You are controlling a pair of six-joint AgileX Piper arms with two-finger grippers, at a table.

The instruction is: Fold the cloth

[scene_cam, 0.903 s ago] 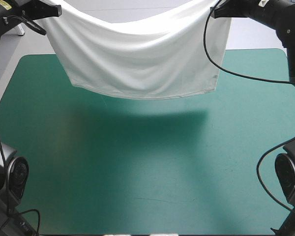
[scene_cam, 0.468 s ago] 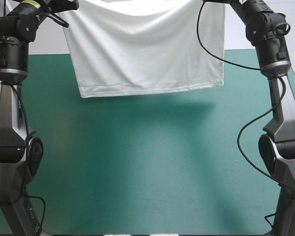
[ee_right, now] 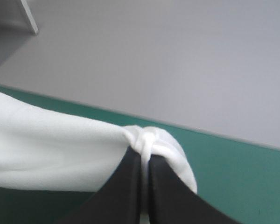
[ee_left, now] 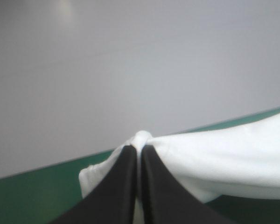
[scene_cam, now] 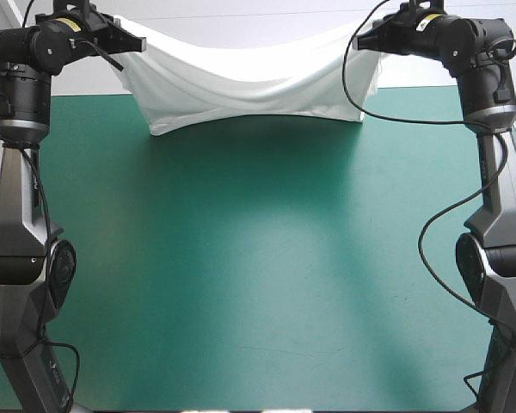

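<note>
T-shirt [scene_cam: 249, 86] hangs white and creased over the tabletop [scene_cam: 258, 275] near its far edge, long axis left-right, sagging midway; left tool [scene_cam: 143, 42] and right tool [scene_cam: 360, 40] each clamp 1 upper corner.

Whether the hem of the T-shirt [scene_cam: 249, 90] touches the table [scene_cam: 258, 258] cannot be told.

High rear; wrists close on T-shirt [scene_cam: 249, 99]
</note>
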